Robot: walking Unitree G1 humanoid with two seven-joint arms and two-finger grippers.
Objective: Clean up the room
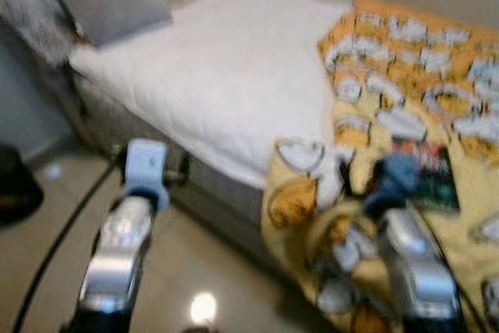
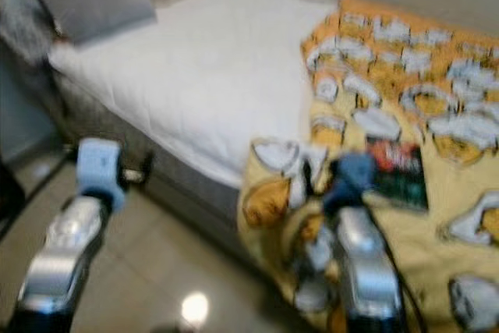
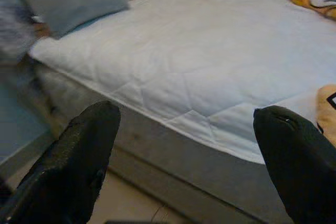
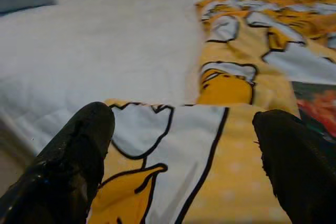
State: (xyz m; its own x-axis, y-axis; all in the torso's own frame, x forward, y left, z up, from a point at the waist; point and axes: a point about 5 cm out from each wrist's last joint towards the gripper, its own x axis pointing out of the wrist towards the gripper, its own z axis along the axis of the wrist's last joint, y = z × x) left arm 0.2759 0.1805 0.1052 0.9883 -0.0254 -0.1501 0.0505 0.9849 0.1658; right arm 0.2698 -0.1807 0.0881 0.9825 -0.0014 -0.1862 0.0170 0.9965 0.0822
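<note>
A: Okay, we see the yellow blanket (image 1: 405,115) bunched on the bed (image 1: 226,76), hanging over its edge.
B: Right tool (image 4: 184,156) spread, empty, over it; nearer than left tool (image 3: 184,145), also released.

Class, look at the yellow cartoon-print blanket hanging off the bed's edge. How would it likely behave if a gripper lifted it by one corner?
The blanket already folds and droops over the bed edge, so it is probably floppy and would sag rather than hold shape. The dark book-like item lying on it would likely slide off. The open right gripper may need to pinch a fold.
</note>
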